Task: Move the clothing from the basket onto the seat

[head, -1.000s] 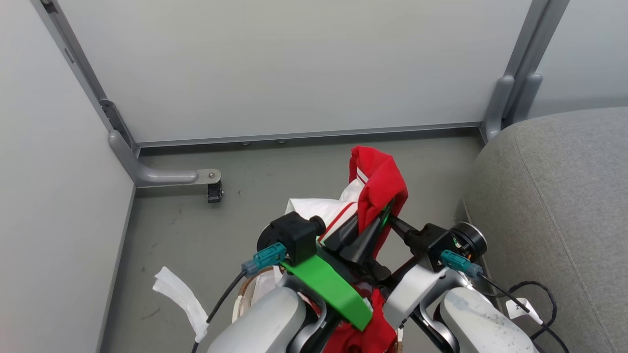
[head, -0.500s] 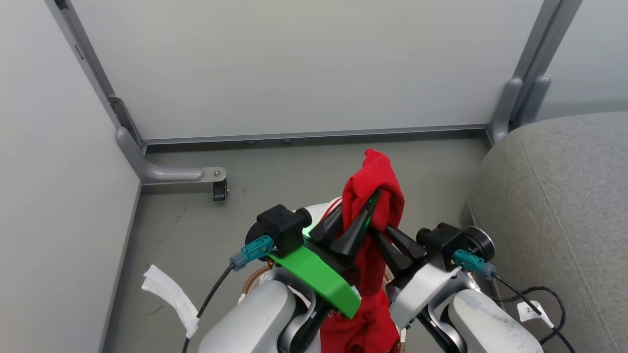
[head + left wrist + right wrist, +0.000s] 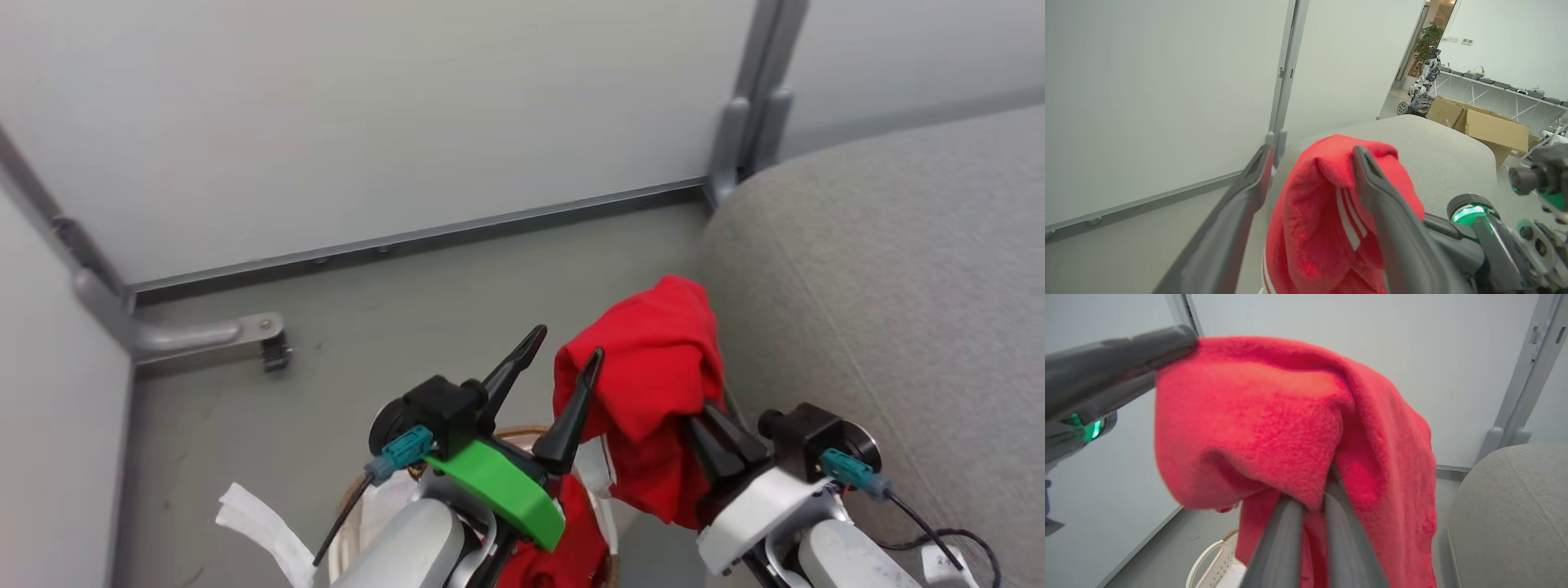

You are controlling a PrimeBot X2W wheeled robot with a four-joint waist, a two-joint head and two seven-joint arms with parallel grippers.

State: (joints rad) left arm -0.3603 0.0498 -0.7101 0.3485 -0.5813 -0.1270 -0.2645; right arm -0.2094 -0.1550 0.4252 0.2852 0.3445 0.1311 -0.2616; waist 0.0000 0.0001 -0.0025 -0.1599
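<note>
1. Basket (image 3: 1214, 565): low in the scene on the grey-green floor (image 3: 384, 335). Its cream perforated wall and rim appear beneath the raised garment in the right wrist view. In the head view a lower red bundle (image 3: 575, 539) lies inside it, partly behind the left forearm.
2. Left gripper (image 3: 562, 349): jaws spread wide, gripping nothing. The finger nearer the garment meets the garment's left edge. In the left wrist view the red fabric fills the gap between the two fingers and lies beyond them.
3. Clothing (image 3: 653, 367): held up clear of the floor, above and to the right of the basket. It is draped as a hood over the right gripper's fingers and hangs down on both sides. White stripes show on a fold in the left wrist view.
4. Right gripper (image 3: 717, 437): fingers drawn close together and clamped on the clothing. Their tips are buried under the fabric.
5. Seat (image 3: 882, 286): grey cushion at the right. The garment hangs just beside its rounded edge; whether they touch cannot be judged.
</note>
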